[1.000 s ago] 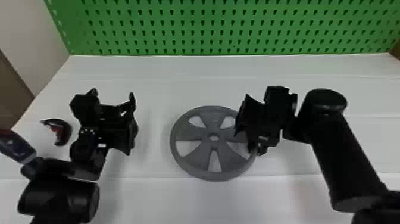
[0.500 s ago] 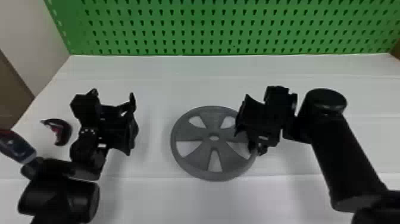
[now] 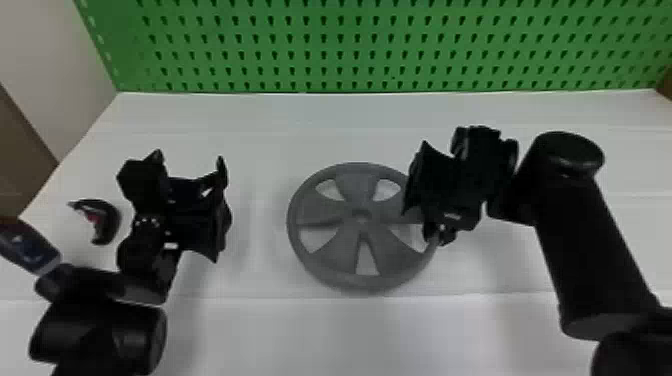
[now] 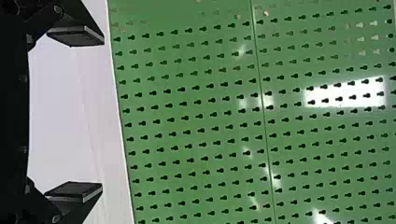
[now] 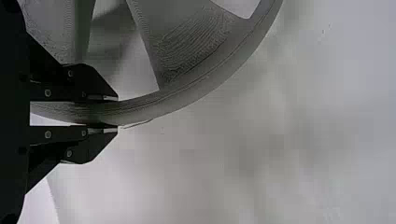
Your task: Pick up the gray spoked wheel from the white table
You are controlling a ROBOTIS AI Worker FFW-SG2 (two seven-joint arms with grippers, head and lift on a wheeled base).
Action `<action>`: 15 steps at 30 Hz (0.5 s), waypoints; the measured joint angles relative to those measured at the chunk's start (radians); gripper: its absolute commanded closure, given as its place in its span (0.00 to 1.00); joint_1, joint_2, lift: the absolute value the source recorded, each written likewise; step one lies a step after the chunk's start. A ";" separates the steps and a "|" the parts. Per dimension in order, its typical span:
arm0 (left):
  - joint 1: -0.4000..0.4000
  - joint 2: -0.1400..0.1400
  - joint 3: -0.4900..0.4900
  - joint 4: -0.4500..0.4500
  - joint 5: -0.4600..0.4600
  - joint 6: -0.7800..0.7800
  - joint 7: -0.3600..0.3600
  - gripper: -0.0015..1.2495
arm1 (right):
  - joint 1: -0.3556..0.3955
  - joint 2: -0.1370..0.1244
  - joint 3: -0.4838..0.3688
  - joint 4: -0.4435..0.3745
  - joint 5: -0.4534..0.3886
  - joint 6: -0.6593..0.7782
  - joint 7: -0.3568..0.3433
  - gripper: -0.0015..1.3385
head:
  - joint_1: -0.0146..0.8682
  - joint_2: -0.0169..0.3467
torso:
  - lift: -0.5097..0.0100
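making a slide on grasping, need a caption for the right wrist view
Right gripper closed on the rim of the gray spoked wheel, a white table behind it

I'd call this a workshop or a lab workstation, though I can't tell which. Across the far edge of the white table (image 3: pixel 300 340) before me stands a green pegboard (image 3: pixel 345 45) with rows of keyhole-shaped slots, a pale wall (image 3: pixel 40 40) to its left.
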 measured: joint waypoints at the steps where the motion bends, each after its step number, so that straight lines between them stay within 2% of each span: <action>1: 0.000 0.000 0.000 0.000 0.000 0.000 0.000 0.14 | -0.006 0.000 -0.008 -0.004 -0.007 0.012 -0.015 0.75 | 0.93 0.17 | 0.79; 5: 0.001 0.000 0.000 0.000 0.000 0.000 0.000 0.14 | -0.030 0.000 -0.035 -0.025 -0.052 0.053 -0.068 0.75 | 0.93 0.17 | 0.79; 15: 0.001 0.000 0.001 0.000 0.000 0.000 0.000 0.14 | -0.068 -0.017 -0.057 -0.079 -0.237 0.096 -0.070 0.75 | 0.93 0.17 | 0.79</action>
